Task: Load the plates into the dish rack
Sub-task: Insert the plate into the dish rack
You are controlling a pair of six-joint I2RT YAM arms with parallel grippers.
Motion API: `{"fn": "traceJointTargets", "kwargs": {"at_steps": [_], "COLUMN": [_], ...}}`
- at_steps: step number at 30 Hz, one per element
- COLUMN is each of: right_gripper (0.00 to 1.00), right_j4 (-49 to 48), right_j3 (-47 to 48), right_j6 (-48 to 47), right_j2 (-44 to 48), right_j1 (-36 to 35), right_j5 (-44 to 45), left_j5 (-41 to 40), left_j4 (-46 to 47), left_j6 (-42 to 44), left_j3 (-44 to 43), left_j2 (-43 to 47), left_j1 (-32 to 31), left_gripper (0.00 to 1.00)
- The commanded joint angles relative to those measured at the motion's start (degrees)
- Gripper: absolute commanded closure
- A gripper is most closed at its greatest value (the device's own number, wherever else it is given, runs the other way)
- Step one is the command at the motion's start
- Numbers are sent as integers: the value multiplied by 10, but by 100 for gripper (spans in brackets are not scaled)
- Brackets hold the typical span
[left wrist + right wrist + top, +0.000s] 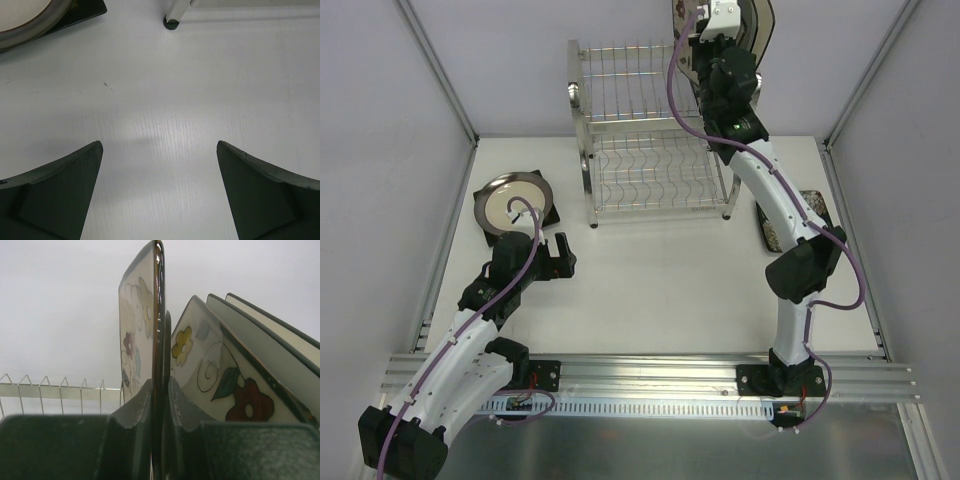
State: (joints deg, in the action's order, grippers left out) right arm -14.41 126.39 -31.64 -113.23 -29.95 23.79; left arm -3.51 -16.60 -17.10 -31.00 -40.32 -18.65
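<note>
My right gripper (pixel 161 382) is shut on the edge of a cream plate with colourful flowers (pixel 140 315), held upright on edge. Right beside it lean another flowered plate (pixel 220 375) and two pale dark-rimmed plates (pixel 280 350). From above, the right gripper (pixel 715 25) is raised over the right end of the chrome dish rack (pixel 640 140). A round cream plate (pixel 513 203) lies on a dark square plate (pixel 548 212) at the left. My left gripper (pixel 560 255) hovers open just beside them, empty (pixel 160 145).
A dark patterned plate (pixel 812 205) lies on the table at the right, partly under the right arm. One rack foot (pixel 172 20) shows ahead of the left gripper. The rack's wire rim (pixel 60 387) runs left of the held plate. Enclosure walls stand on both sides.
</note>
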Motion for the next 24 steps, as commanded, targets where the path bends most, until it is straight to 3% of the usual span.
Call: {"fn": "traceJointTargets", "kwargs": {"at_steps": [1, 24], "right_gripper": [98, 88], "right_j4": [-10, -54], "right_j3": [-2, 2], "right_j6": [80, 92], "right_j2": [17, 10], "right_j1": [-54, -77], "right_j5": [-106, -154], "left_j5": [13, 19], "left_j4": [13, 14], "left_j6": [3, 1], "left_j3": [0, -1], "left_j2": [5, 4], "left_j1": [4, 5], "left_gripper": [1, 1]}}
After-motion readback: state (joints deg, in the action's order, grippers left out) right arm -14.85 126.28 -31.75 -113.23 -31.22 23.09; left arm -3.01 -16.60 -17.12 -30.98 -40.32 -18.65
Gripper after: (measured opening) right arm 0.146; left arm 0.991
